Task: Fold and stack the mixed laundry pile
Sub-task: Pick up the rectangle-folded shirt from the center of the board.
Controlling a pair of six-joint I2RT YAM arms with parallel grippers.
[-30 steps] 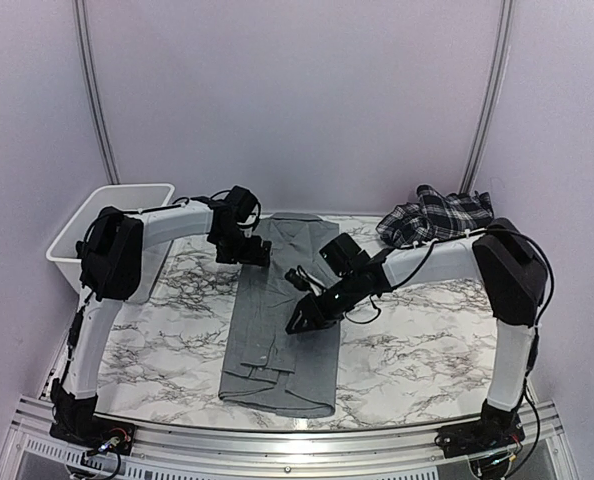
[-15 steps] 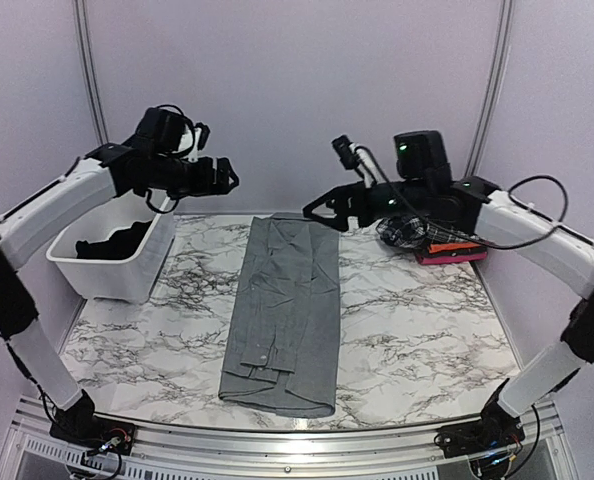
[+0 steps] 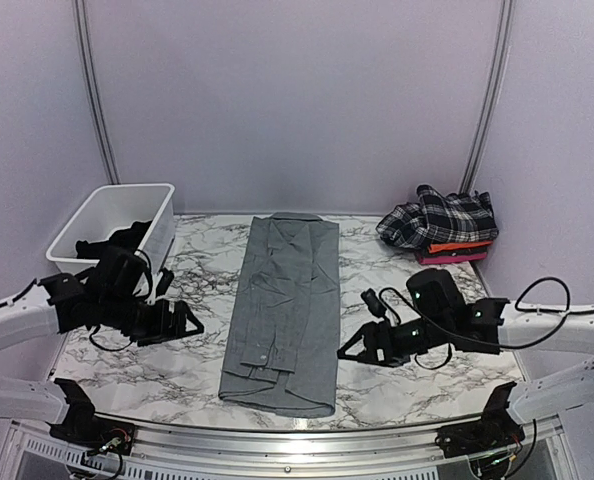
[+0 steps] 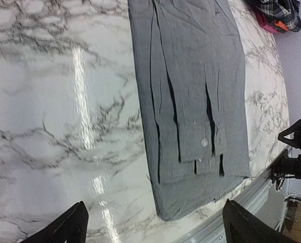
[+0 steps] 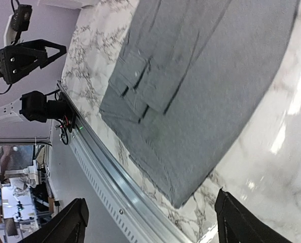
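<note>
The grey collared button shirt (image 3: 285, 310) lies flat on the marble table, folded into a long strip, collar at the far end. It also shows in the left wrist view (image 4: 191, 96) and in the right wrist view (image 5: 206, 71). My left gripper (image 3: 182, 325) is open and empty, low over the table left of the shirt's near end (image 4: 155, 228). My right gripper (image 3: 352, 348) is open and empty, right of the shirt's near end (image 5: 150, 223). The black-and-white plaid piece (image 3: 439, 218) lies on an orange and a red-pink piece (image 3: 455, 256) at the back right. A black cloth (image 3: 117, 240) lies in the basket.
The white plastic basket (image 3: 157, 225) stands at the back left. The metal rail (image 3: 277, 432) runs along the table's near edge, close below the shirt's hem. Bare marble (image 3: 417, 290) lies on both sides of the shirt.
Both arms rose from the shirt's middle to high at the back, then came down low on either side of the shirt's near end. The shirt has not moved.
</note>
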